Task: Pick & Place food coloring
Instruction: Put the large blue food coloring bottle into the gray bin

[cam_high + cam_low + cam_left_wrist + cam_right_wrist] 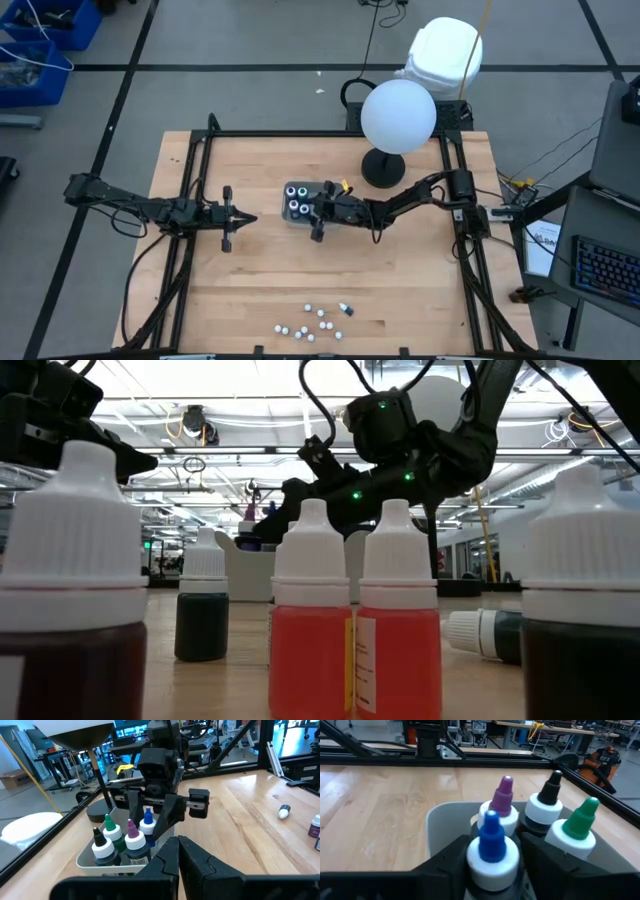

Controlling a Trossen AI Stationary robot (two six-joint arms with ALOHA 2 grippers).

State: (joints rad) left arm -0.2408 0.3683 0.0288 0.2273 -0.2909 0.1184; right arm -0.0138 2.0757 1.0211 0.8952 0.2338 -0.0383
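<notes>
A grey tray (288, 220) sits mid-table and holds several food coloring bottles standing upright: blue-tipped (491, 845), purple-tipped (504, 797), black-tipped (549, 790) and green-tipped (580, 822). My right gripper (310, 207) reaches nearly level from the table's right into the tray and is open, with one finger on each side of the blue-tipped bottle (147, 822). My left gripper (245, 219) hovers shut to the tray's left, pointing at it, and touches nothing. More small bottles (315, 320) stand and lie loose near the table's front edge. My right gripper's fingers (447, 865) stand close on either side of the blue-tipped bottle's white collar (492, 867), coming nearly level from the table's right. Whether they touch it I cannot tell. The bottle stands upright on the tray's floor.
A large white globe (398, 115) on a black stand (383, 168) rises just behind and right of the tray, close to my right arm. The loose bottles (312, 620) fill the front middle. Black frame rails run along the table's left and right sides.
</notes>
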